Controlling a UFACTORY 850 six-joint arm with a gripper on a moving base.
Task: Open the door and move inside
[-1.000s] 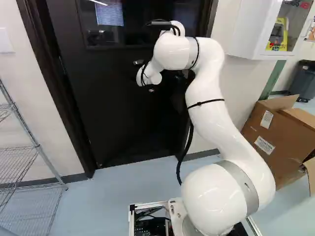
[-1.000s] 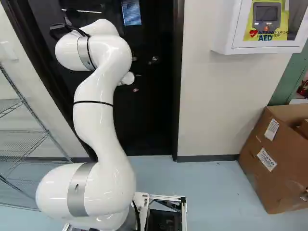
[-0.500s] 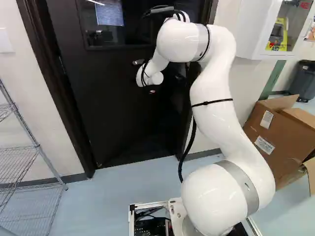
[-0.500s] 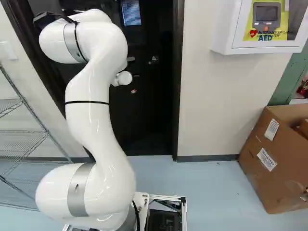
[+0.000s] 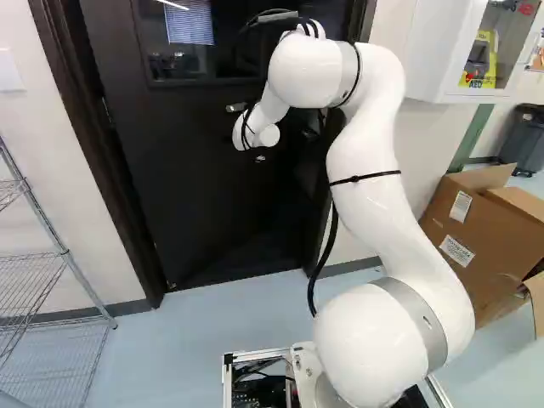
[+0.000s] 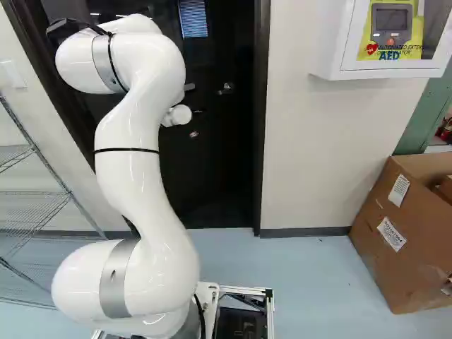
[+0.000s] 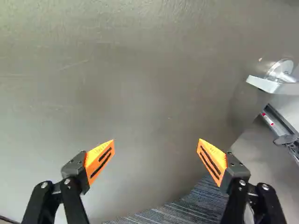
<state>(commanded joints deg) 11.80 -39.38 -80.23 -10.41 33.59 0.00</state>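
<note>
While the dark door (image 5: pixel 204 187) stands ahead of the arm (image 5: pixel 361 153), its metal lever handle (image 7: pixel 272 85) sits beside the gripper (image 7: pixel 155 145), untouched. Fingers noted spread wide, orange pads well apart, facing the door. Wall-mounted AED cabinet (image 6: pixel 332 49) and open cardboard box (image 6: pixel 402 247): right of door. Wire shelving unit (image 5: pixel 47 255): left of door.

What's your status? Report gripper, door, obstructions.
Gripper open, empty. Lever handle off to one side, not held. Door ahead, can't tell if ajar. Nothing seen blocking the gripper.
</note>
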